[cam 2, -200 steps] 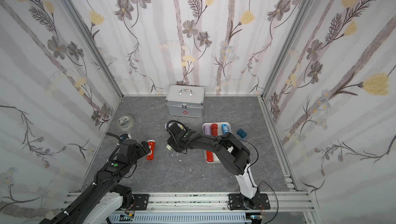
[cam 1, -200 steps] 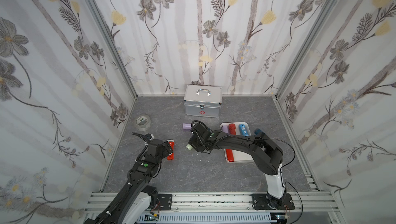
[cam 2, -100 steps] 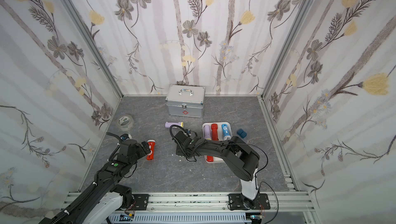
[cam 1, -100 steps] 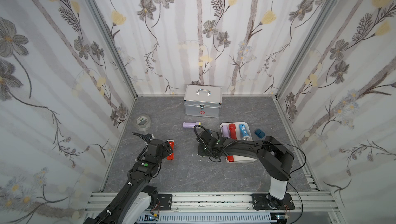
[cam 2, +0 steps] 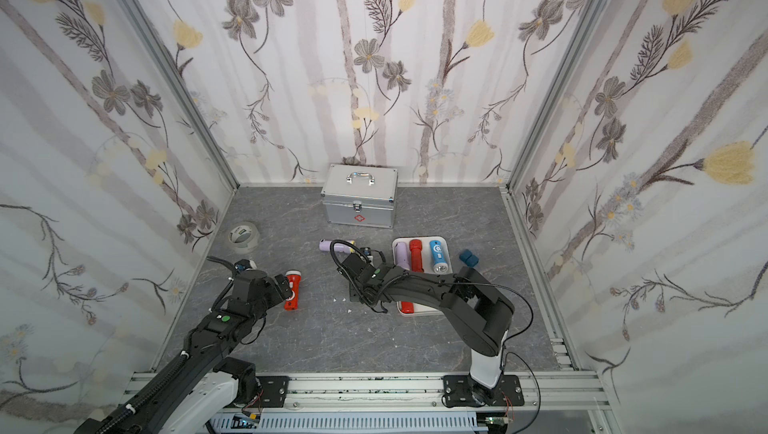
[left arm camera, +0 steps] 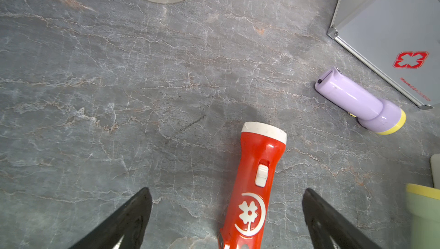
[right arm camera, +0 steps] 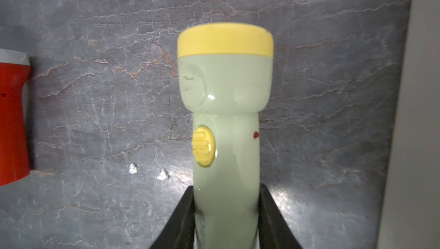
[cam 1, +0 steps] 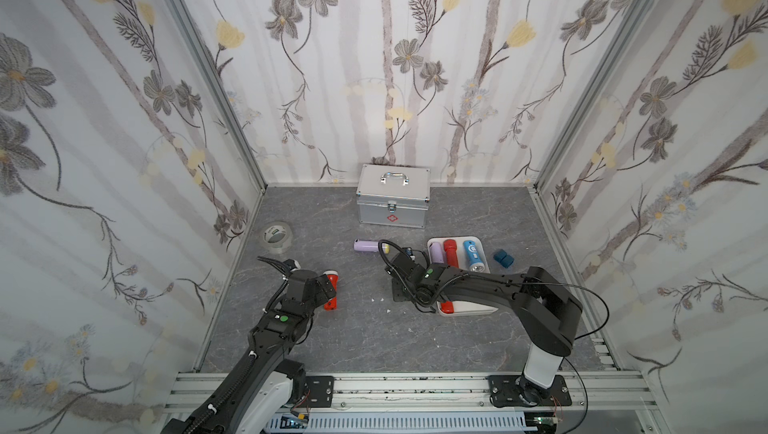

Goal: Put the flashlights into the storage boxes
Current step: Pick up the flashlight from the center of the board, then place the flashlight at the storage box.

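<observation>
On the grey tabletop, the right gripper clamps the pale green flashlight parallel to, just beside, the white tray's long rim; the left gripper, spread wide, straddles a red flashlight.

Both top views look down from high in front on the whole desk; wrist cameras skim close, sharing the green torch.

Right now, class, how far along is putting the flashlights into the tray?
Done: four in the white tray: a lilac flashlight, a red one, a blue one, a second red one at its near end. In hand: the right claw grips the pale green flashlight. Left: the red flashlight within the open left claw, the lilac one near the silver case.
</observation>
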